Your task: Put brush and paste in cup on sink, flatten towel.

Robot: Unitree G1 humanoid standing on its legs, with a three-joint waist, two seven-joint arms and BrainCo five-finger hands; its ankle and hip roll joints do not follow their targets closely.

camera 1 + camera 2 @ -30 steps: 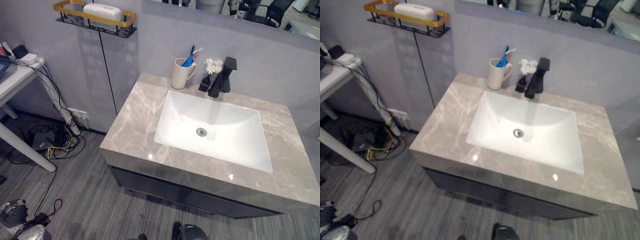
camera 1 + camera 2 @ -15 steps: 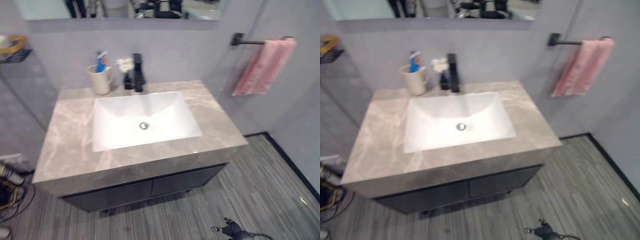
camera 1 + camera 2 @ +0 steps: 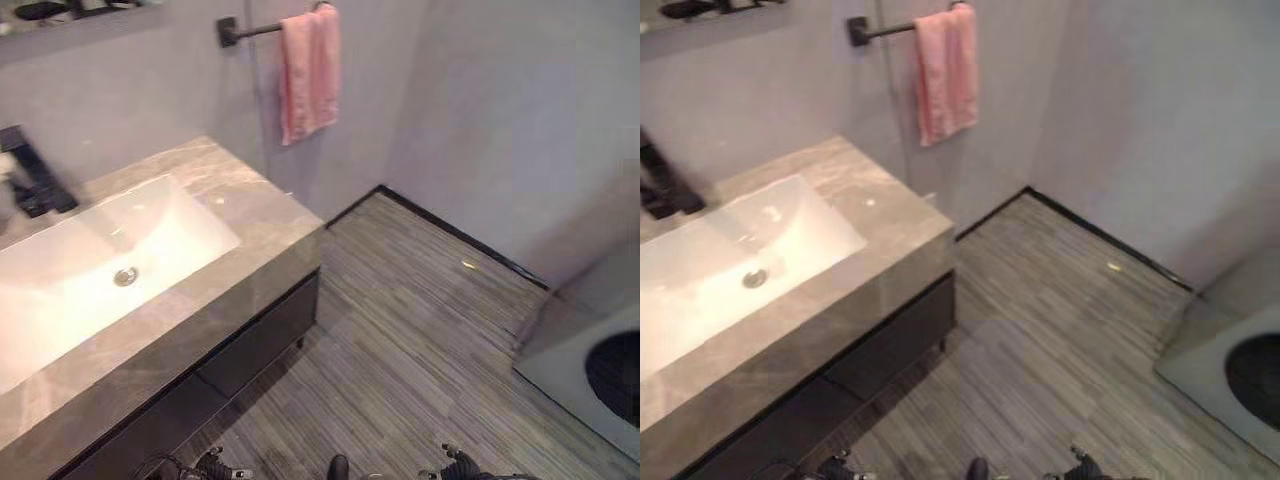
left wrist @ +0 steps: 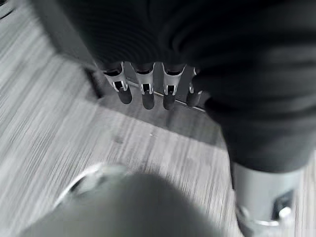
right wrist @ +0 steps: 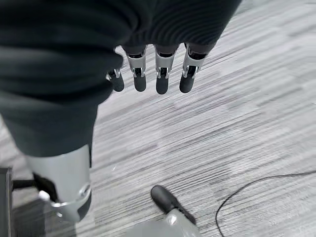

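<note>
Floor (image 3: 420, 330): grey striped planks, under both hands, which hang low over it, the left one close beside the vanity.

Walls (image 3: 480, 110): plain grey, black skirting along the base, far ahead of both hands.

Vanity counter (image 3: 250, 215): grey marble top, dark cabinet below, ahead and to the left of the left hand, close to it.

Sink (image 3: 90, 260): white rectangular basin set in the counter, metal drain (image 3: 125, 276) in the middle. Farther from the hands than the counter's near corner.

White-grey appliance (image 3: 590, 370) with a dark round opening: on the floor ahead and right of the right hand.

Towel (image 3: 308, 70): pink, hanging off a black bar (image 3: 250, 30) on the wall, up and ahead of both hands, past the counter's right end. Hangs in vertical folds, not spread flat. Neither hand is near it.

Faucet (image 3: 30, 175): black, at the back of the basin, far left of both hands.

Left hand (image 4: 143, 91): fingers straight, pointing down at the floor, holding nothing.

Right hand (image 5: 148, 74): same, fingers straight and relaxed over bare floor, empty.

Brush, paste, cup: can't tell where they are; neither hand has them.
</note>
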